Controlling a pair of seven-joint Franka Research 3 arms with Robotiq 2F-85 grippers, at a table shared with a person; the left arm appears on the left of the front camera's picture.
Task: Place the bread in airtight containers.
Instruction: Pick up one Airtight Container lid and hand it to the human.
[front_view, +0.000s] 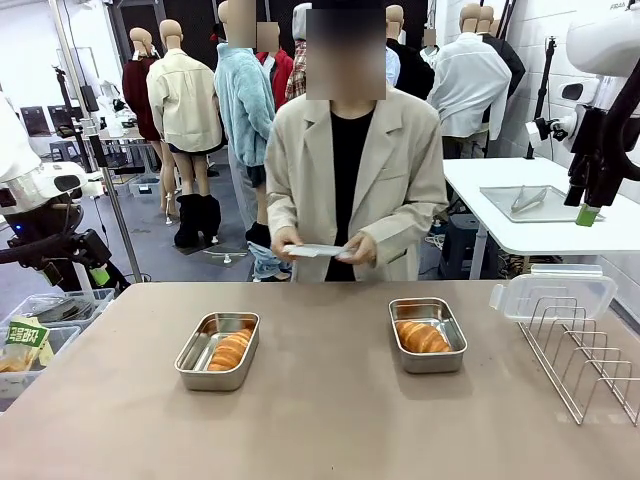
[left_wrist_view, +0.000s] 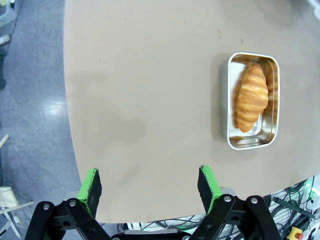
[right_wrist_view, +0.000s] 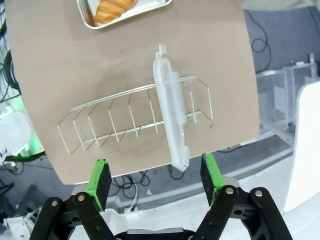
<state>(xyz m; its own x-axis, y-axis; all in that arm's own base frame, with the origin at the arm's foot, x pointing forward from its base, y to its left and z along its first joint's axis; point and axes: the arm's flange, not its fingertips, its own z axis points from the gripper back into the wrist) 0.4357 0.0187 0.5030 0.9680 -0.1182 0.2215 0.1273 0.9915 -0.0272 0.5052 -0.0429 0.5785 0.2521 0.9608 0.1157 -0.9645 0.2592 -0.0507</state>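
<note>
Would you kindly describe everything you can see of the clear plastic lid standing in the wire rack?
The clear plastic lid is a translucent, rounded-corner rectangle with a raised rim and small snap tabs at its short ends. It stands on one long edge, roughly upright, slotted between the wire loops at the far end of the wire rack, on the right side of the table. The right wrist view shows it edge-on. Only the rack touches it.

We see a tan tabletop (front_view: 330, 420) under even indoor light. Behind it, a white table (front_view: 612, 238) stands on a glossy grey floor (left_wrist_view: 30, 100).
</note>
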